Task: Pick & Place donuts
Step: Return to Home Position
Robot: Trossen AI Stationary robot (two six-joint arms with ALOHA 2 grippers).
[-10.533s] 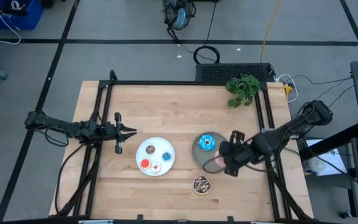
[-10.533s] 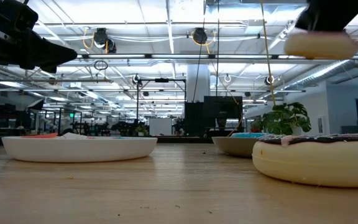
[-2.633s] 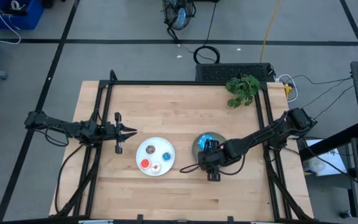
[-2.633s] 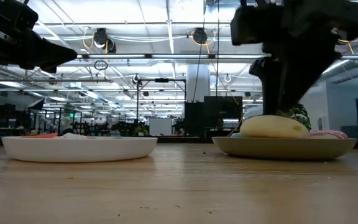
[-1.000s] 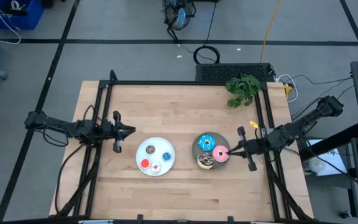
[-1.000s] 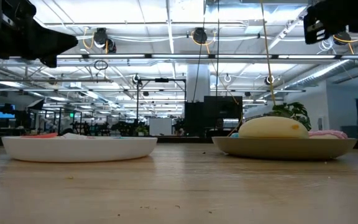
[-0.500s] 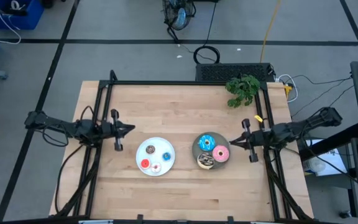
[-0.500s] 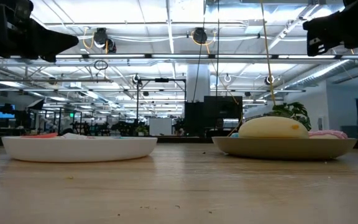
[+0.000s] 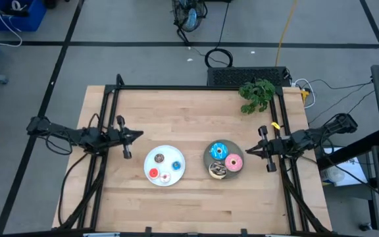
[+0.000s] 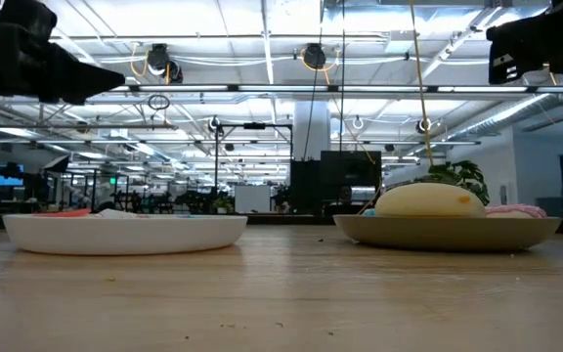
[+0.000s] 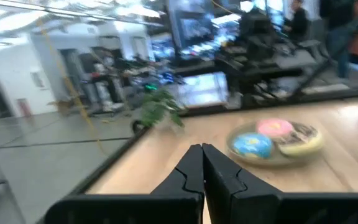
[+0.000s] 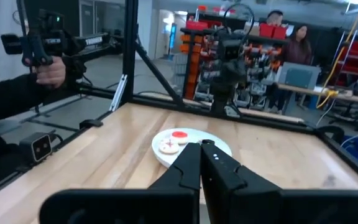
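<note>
The grey plate (image 9: 208, 160) holds the three larger donuts: blue (image 9: 218, 151), pink (image 9: 234, 162) and brown with sprinkles (image 9: 217, 170). The white plate (image 9: 165, 149) holds the four mini donuts: brown (image 9: 159, 158), blue (image 9: 176, 165), red (image 9: 153, 174) and pink-white (image 9: 165, 177). My right gripper (image 9: 247, 151) hovers shut just right of the grey plate, above the table. My left gripper (image 9: 139, 136) hovers shut to the left of the white plate. In the wrist views both pairs of fingers (image 11: 201, 163) (image 12: 201, 158) are closed on nothing.
A potted plant (image 9: 256, 94) stands at the table's far right corner. Black frame rails (image 9: 107, 131) run along the table's left, right and far sides. In the right wrist view a person's hand (image 12: 45, 71) holds a device beyond the table's left side.
My right gripper has drawn back from the pink donut toward the table's right edge and a little toward the far edge. The pink donut and the large brown donut are now on the grey plate; the other donuts and both plates have stayed where they were.
</note>
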